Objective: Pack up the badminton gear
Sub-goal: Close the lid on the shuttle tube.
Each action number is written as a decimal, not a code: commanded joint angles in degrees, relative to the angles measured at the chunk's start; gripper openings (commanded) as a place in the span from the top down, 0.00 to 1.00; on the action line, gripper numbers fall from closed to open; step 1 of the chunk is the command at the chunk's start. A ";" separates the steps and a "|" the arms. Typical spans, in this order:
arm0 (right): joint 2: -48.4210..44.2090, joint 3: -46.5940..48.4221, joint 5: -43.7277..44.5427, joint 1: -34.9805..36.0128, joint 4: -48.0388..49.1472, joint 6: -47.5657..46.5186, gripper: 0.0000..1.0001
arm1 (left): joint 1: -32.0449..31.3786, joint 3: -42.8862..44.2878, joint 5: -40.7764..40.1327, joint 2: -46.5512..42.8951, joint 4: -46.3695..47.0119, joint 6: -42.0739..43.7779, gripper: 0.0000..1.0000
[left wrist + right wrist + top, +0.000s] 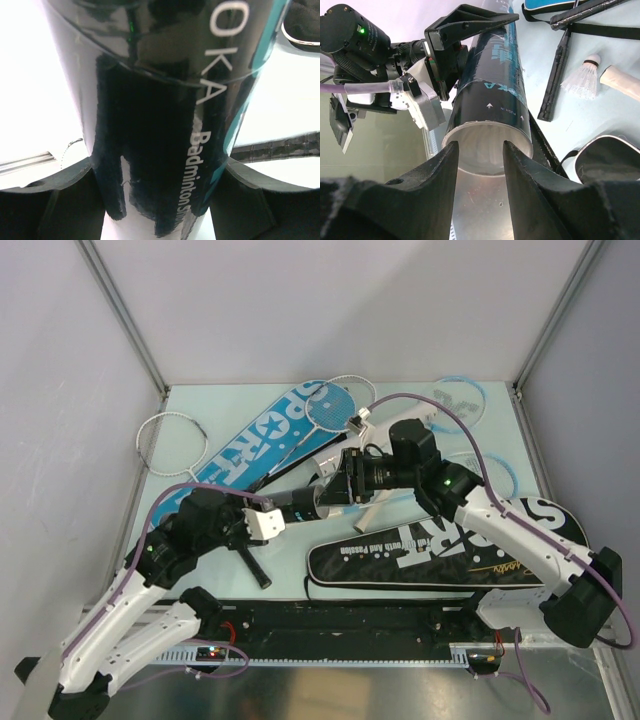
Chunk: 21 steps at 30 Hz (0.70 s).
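Observation:
The black tube [303, 504] is lifted off the table, lying nearly level between the two arms. My left gripper [285, 512] is shut on its body; in the left wrist view the tube [160, 100] fills the gap between both fingers [50, 200]. My right gripper [480, 150] stands open right at the tube's open mouth [490, 145], with nothing between its jaws. No feathers show inside the tube. A loose white shuttlecock [582, 80] lies on the table beside a black racket handle [555, 75].
A black "SPORT" cover [450, 550] lies at the near right and a blue one [260, 445] at the back left. A white racket [170, 440] is at far left, with light-blue rackets [462, 395] at the back right. Walls enclose the table on three sides.

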 commanded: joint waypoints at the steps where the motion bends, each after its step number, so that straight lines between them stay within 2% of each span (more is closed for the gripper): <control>1: 1.12 -1.15 -0.55 2.14 2.57 1.74 0.54 | -2.32 4.16 13.99 -0.21 19.68 0.99 0.40; 4: -2.36 -1.10 2.34 0.57 1.73 3.25 0.52 | -2.28 5.02 12.44 1.03 19.73 -0.32 0.40; 6: -6.04 -1.11 5.16 -1.08 0.84 3.70 0.45 | -2.30 5.96 10.28 2.51 19.76 -2.63 0.40; 8: -10.58 -1.16 8.52 -2.45 0.44 3.05 0.37 | -2.31 6.95 9.36 4.09 19.70 -5.30 0.40; 13: -21.13 -2.14 15.05 -4.12 4.19 -2.00 0.07 | -2.26 8.77 9.47 5.20 19.78 -10.93 0.41; 14: -23.09 -2.53 16.18 -4.06 5.30 -3.45 0.04 | -2.25 9.35 9.42 5.14 19.77 -12.05 0.41; 21: -29.51 -7.97 17.42 -3.91 14.67 -10.59 0.01 | -2.32 14.39 10.74 4.14 20.46 -21.24 0.41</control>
